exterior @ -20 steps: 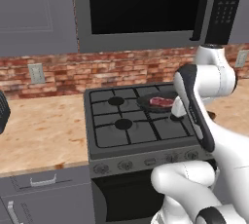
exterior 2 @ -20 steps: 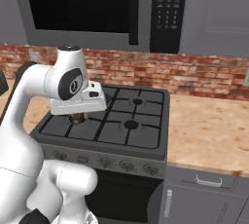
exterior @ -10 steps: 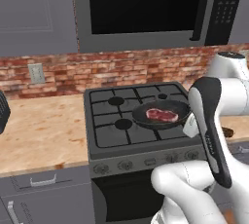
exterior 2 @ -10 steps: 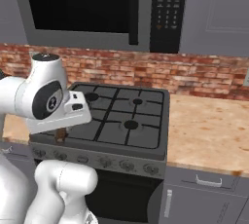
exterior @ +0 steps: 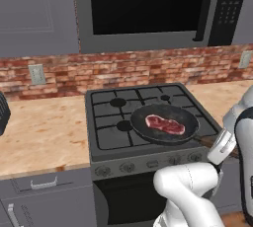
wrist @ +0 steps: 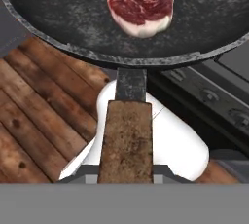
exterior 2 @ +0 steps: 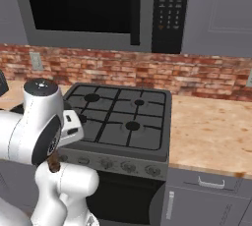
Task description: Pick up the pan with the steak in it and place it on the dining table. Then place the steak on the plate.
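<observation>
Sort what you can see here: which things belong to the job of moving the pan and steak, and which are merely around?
Job: pan; steak; gripper on the pan's wooden handle.

Around: stove; microwave; brick wall; counter.

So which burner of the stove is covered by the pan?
The front right burner, as the left base view shows it: the pan with the steak hangs over it; the other three burners lie uncovered.

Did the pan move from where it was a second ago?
Yes. In the left base view the pan with the steak has slid from the back right burner toward the front of the stove, its handle held past the front edge.
</observation>
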{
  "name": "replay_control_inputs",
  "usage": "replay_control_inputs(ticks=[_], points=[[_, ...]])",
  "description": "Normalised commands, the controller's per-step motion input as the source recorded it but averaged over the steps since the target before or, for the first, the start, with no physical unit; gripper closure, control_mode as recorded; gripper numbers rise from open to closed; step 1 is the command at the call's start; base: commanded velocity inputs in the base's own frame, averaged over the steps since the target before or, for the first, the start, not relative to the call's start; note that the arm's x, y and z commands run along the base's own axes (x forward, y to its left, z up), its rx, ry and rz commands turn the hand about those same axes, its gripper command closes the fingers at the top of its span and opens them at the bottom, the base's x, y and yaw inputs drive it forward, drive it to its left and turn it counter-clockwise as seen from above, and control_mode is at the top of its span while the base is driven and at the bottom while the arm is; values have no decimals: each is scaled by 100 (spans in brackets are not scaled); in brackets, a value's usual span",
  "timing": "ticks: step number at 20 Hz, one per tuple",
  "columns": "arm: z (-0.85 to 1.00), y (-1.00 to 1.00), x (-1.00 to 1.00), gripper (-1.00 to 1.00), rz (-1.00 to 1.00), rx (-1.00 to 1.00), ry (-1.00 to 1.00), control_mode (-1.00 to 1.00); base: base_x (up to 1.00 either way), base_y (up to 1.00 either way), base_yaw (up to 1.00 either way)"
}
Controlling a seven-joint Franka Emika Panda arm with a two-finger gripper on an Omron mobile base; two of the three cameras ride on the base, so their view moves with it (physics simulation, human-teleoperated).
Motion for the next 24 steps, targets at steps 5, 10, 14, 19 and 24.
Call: replay_control_inputs(ticks=[5,10,14,19,24], points=[[5,1,-16,100,2,3,-15,-100,0,0,0],[-2,0,-11,100,0,0,0,-100,0,0,0],[0,0,0,100,0,0,0,100,-81,0,4],[0,0,0,100,0,0,0,100,-94,6,8],[0,0,0,100,0,0,0,100,-43,2,38]])
